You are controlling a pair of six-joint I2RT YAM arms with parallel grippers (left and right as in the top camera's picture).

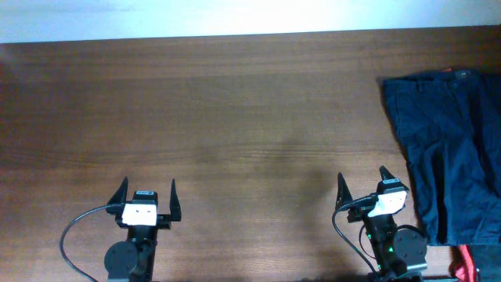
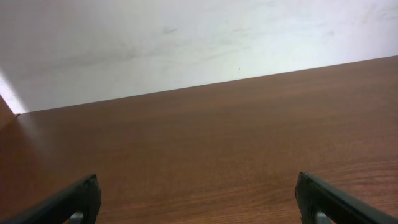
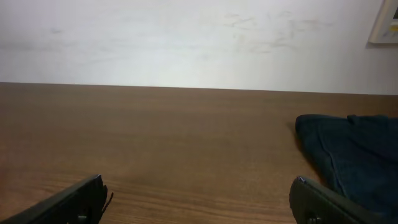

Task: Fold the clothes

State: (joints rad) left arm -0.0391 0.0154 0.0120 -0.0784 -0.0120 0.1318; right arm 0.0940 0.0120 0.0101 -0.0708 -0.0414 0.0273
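The dark navy-blue shorts [image 1: 446,149] lie crumpled at the right edge of the wooden table [image 1: 235,117], reaching from the far right down toward the front. They also show in the right wrist view [image 3: 351,149] at the right. My right gripper [image 1: 362,182] is open and empty near the front edge, just left of the shorts; its fingers show in the right wrist view [image 3: 199,190]. My left gripper [image 1: 147,189] is open and empty at the front left, far from the shorts; its fingers show in the left wrist view [image 2: 198,186].
A red garment [image 1: 467,257] peeks out at the front right corner below the shorts. A white wall [image 3: 186,37] runs behind the table's far edge.
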